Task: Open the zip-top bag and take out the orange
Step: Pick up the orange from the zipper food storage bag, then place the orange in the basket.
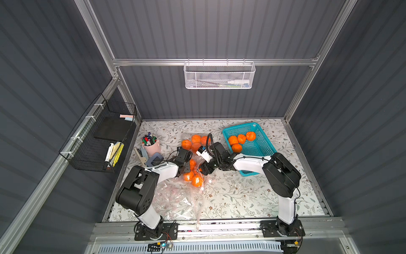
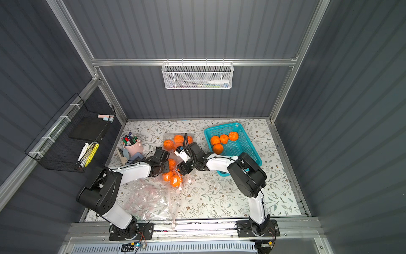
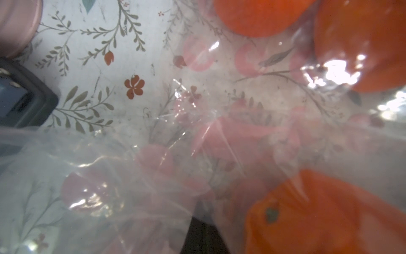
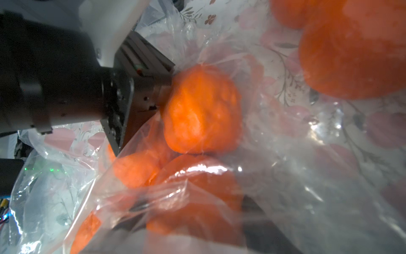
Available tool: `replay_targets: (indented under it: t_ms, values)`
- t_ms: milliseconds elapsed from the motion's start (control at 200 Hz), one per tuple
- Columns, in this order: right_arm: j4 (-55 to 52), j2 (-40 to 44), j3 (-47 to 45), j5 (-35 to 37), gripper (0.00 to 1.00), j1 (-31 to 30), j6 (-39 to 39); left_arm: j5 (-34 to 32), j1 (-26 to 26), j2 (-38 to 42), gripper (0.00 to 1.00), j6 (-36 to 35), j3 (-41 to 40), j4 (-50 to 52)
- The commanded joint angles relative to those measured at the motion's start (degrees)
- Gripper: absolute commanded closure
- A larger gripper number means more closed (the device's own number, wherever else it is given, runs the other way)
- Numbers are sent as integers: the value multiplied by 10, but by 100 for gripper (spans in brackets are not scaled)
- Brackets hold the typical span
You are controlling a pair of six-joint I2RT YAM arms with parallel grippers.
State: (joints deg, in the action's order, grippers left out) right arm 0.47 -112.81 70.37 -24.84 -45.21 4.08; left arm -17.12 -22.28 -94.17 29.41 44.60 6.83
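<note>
Both arms reach inward, their grippers close together.
The left arm (image 1: 164, 170) bends forward, the left gripper (image 1: 186, 170) pointing down, clamped closed. The right arm (image 1: 252, 161) folds leftward, the right gripper (image 1: 204, 170) lowered, fingers (image 4: 136, 209) apart, grip unclear.

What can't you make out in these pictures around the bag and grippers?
- Right gripper jaws: right wrist view, blurred behind zip-top bag film.
- Left gripper: both top views, under its own wrist.
- Bag seal, open or shut: all views, crumpled film.
- White mesh basket contents: top views, too small.
</note>
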Motion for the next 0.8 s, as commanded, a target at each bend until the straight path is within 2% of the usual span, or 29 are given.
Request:
replay_targets:
  t_ms: [0,75,295,495,580,685,795]
  values:
    - [-42,23,-9,4,43,-4,-10,41,1,-31,100,-8,-22,63]
    - [-70,56,-20,7,49,-3,-14,40,1,-30,100,-7,-22,62]
    - [-94,186,-114,27,54,14,13,40,1,-25,100,-6,-26,60]
    - [-180,311,-139,47,57,50,31,41,1,-11,100,-5,-35,52]
    - [-201,357,-132,48,57,93,28,42,1,-13,100,-5,-34,52]
    - [-238,373,-108,61,58,182,38,42,1,-12,100,-5,-35,51]
    - [-279,352,-90,145,59,257,51,42,1,-5,100,-5,-40,47]
